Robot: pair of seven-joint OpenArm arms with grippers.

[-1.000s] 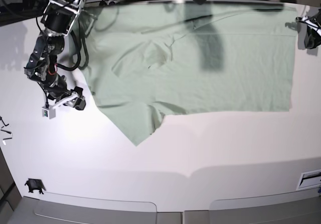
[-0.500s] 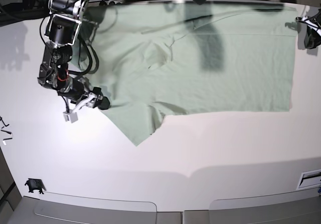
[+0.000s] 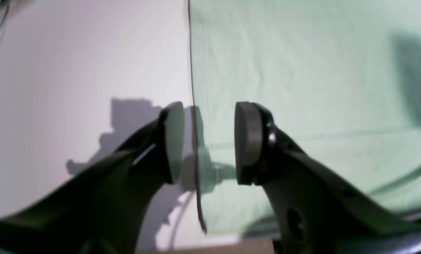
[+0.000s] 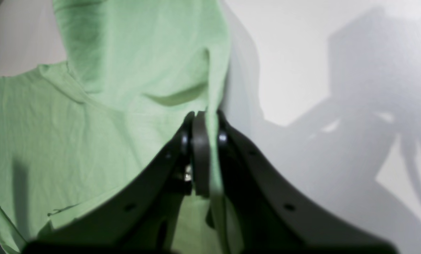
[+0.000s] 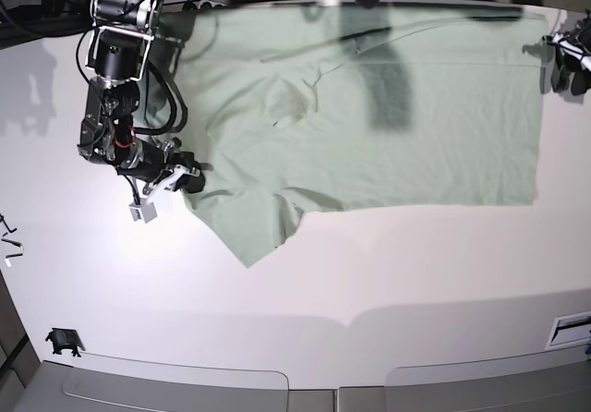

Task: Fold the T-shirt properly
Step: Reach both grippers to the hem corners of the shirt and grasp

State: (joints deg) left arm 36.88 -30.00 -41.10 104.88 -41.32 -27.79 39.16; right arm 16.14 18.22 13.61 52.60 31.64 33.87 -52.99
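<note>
Right claw (image 4: pixel 205 148) moved in, pinching T-shirt (image 5: pixel 369 126) edge.

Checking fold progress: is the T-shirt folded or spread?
Partly folded: the T-shirt's far side and sleeve are folded in, the near side still spread.

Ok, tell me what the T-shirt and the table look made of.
T-shirt: soft, thin, matte knit fabric, probably cotton; it creases and bunches where the right hand pinches it.
Table: smooth, hard white surface, perhaps laminate; faint sheen, crisp shadows.

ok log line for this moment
right gripper: shut on T-shirt sleeve edge | left gripper: open, straddling hem | shirt: far side folded in
</note>
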